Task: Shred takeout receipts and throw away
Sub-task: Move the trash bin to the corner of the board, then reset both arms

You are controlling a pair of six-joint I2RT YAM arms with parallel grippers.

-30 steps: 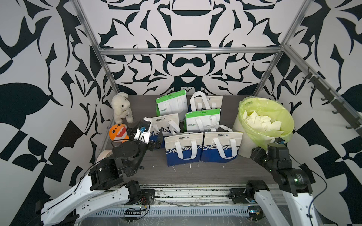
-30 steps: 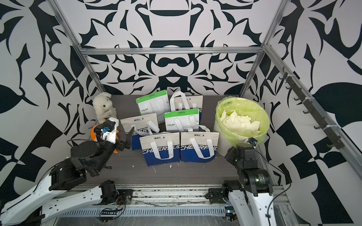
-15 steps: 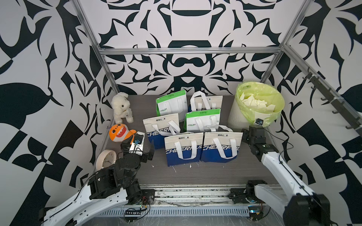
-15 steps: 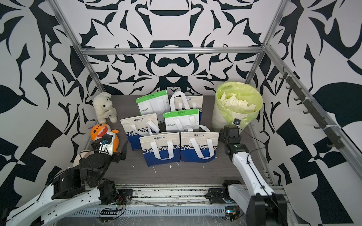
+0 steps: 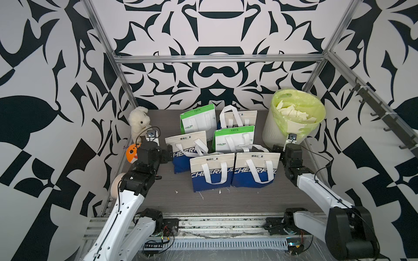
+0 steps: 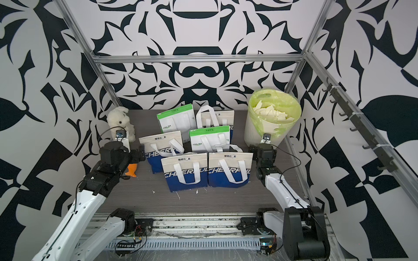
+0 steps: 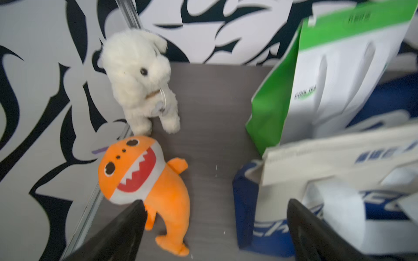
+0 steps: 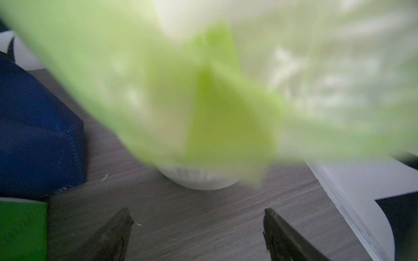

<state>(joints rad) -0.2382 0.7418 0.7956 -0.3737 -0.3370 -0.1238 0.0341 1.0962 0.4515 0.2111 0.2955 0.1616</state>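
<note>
Annotator: bin (image 5: 274, 133) now stands on the table (image 5: 158, 198) at the far right corner; a second ago it sat nearer the front and tipped. Right gripper (image 8: 196, 214) has dropped low beside its base, jaws spread apart with nothing between them.

Reviewer: So it let go?

Annotator: Looks so. The green liner (image 8: 217, 95) blurs most of the right wrist view, so I can't rule out a light brush against it.

Reviewer: Receipts?

Annotator: Torn receipt pieces (image 5: 294, 113) are piled inside the bin in both top views. Tiny scraps (image 5: 219, 192) lie on the table just before the front bags (image 5: 212, 171). No whole slip shows.

Reviewer: Left side?

Annotator: Left gripper (image 7: 216, 203) has swung off the bags toward the orange plush shark (image 7: 144, 176), jaws wide and empty.

Reviewer: Meaning?

Annotator: The dump step looks done. Probably near the end, unless a bag hides another slip.
</note>
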